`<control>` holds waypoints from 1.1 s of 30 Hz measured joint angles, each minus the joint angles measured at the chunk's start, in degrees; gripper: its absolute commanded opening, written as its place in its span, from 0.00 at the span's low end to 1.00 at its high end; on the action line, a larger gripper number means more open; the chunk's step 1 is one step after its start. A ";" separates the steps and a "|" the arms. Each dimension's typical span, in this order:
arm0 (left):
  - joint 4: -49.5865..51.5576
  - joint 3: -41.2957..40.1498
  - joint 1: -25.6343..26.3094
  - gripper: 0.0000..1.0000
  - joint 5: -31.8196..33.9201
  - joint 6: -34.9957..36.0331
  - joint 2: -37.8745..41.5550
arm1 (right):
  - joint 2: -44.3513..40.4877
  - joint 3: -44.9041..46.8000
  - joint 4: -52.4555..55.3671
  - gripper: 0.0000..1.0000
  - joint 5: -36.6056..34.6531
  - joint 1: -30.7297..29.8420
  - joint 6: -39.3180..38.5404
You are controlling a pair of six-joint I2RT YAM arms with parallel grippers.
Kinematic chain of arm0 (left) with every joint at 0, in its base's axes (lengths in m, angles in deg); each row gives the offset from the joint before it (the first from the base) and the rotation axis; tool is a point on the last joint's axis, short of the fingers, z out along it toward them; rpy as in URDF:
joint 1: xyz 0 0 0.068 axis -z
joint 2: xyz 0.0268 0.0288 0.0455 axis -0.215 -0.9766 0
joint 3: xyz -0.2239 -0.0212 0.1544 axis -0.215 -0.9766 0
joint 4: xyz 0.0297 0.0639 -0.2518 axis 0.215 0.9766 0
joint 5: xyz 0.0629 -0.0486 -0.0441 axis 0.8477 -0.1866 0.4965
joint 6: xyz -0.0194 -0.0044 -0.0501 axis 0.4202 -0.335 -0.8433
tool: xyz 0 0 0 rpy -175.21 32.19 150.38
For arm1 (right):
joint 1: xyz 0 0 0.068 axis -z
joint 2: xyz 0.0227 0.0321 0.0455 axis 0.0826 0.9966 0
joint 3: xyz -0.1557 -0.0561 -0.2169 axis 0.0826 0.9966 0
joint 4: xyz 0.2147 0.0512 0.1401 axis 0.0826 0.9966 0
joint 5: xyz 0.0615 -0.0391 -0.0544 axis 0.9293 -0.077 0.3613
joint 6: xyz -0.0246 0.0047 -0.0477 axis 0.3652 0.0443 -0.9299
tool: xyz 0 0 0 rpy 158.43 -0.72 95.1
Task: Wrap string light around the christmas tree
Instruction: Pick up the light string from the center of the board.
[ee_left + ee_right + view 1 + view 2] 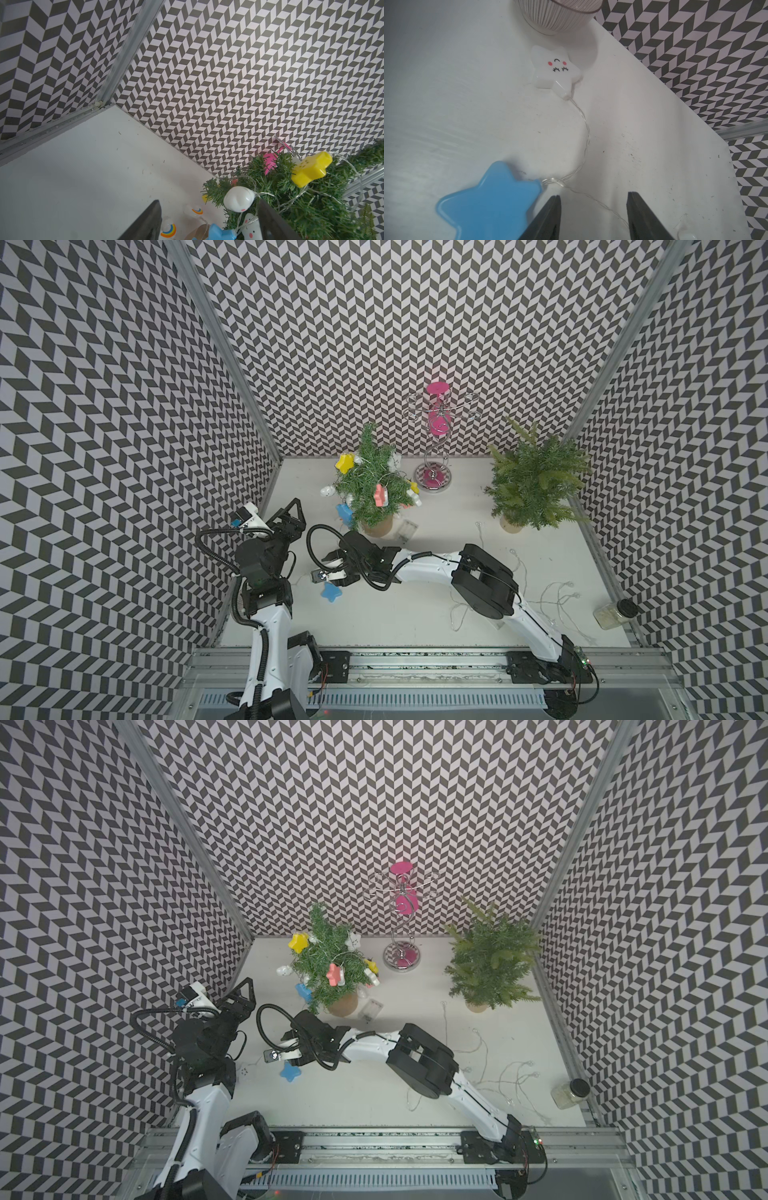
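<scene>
The christmas tree (371, 485) (326, 965) stands in a tan pot at the back left. The string light is looped through it, with yellow (309, 168), white (239, 198) and pink (380, 495) shapes on its branches. The string's loose end lies on the table: a white star (555, 70), a thin wire (586, 133) and a blue star (490, 199) (331, 593). My right gripper (593, 195) (330, 566) is open low over that wire, which runs between its fingers beside the blue star. My left gripper (208, 202) (291, 510) is open and empty, left of the tree.
A second bare tree (536, 481) stands at the back right. A chrome and pink stand (436, 439) is against the back wall. A clear battery box (405, 531) lies by the pot. Thin loose wire (552, 597) and a jar (615, 614) are at the right.
</scene>
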 measured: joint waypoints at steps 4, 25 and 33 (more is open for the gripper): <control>-0.96 0.07 0.00 0.73 -1.11 -0.02 0.20 | 1.95 -3.10 2.03 0.50 -0.02 1.29 -0.24; -4.46 -2.45 0.00 0.74 -3.41 -1.14 5.22 | 9.60 -9.81 1.03 0.00 -0.79 3.39 -3.91; -8.59 -2.99 -0.11 0.73 -5.66 -3.74 4.39 | 4.46 -1.33 -3.19 0.00 -0.09 3.08 -3.17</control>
